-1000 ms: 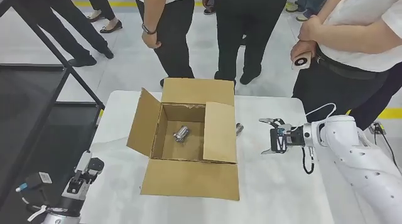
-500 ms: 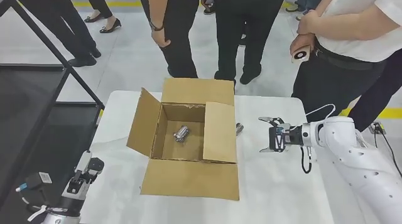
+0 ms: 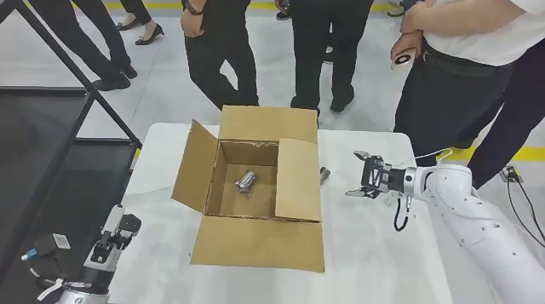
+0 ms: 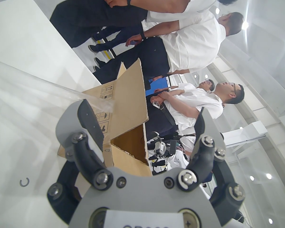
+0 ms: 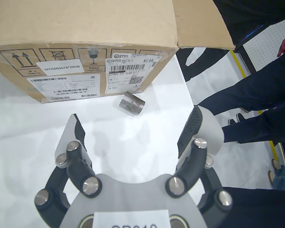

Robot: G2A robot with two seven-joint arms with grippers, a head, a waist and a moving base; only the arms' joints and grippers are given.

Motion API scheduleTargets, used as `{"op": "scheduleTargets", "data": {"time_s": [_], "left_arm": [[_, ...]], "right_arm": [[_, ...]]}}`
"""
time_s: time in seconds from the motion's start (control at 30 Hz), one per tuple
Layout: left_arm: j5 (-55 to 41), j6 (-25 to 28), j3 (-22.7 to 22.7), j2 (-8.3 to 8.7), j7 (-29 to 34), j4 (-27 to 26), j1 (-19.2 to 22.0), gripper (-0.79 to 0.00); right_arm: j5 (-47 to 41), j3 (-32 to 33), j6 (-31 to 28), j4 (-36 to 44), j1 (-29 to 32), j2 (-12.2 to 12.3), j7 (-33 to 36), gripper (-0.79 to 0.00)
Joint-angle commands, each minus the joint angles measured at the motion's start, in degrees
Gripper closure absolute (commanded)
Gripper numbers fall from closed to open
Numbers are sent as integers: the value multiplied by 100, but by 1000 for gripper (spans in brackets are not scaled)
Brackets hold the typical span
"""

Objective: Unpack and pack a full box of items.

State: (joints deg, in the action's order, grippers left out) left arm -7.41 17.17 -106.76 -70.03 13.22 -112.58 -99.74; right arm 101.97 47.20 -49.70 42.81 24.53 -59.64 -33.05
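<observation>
1. Grey-and-black, my left gripper (image 3: 117, 221) sits low at the near left corner of the white table (image 3: 375, 253), well apart from everything else. Its wrist camera shows the fingers spread wide with nothing between them.
2. Next across is the brown cardboard box (image 3: 255, 253), upright in the middle of the table with three flaps folded open. The right-hand flap leans inward over part of the opening.
3. Inside, a small metal piece (image 3: 245, 181) lies on the box floor toward the far wall. I can make out nothing else in there, though the flap hides part of the floor.
4. Just outside the box's right wall, near its far corner, a short steel cylinder (image 5: 132, 106) lies on its side on the table. It is close to the cardboard, and I cannot tell whether it touches.
5. Furthest right, my right gripper (image 3: 353, 174) hangs near that cylinder and points toward it. Its ribbed fingers are fully apart and it holds nothing.
6. My read on progress: one item is out and at least one is in the box, so the job is mid-way. From this alone I cannot say whether I am emptying or refilling. Either way the cylinder looks like the next pick, and the piece on the box floor has yet to be handled.
</observation>
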Motion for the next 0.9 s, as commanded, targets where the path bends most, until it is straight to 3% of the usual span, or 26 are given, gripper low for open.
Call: {"op": "scheduleTargets", "data": {"time_s": [0.0,0.43,0.67,0.87], "left_arm": [[0,0,0,0,0,0,0,-785],[0,0,0,0,0,0,0,-785],[0,0,0,0,0,0,0,-785],[0,0,0,0,0,0,0,-785]], "right_arm": [[3,1,-14,-1,-5,-2,5,-785],[-93,23,119,-38,38,-18,145,-785],[-537,-259,239,-517,-118,-327,408,-785],[-428,-681,232,-1295,-454,-652,-360,-785]]}}
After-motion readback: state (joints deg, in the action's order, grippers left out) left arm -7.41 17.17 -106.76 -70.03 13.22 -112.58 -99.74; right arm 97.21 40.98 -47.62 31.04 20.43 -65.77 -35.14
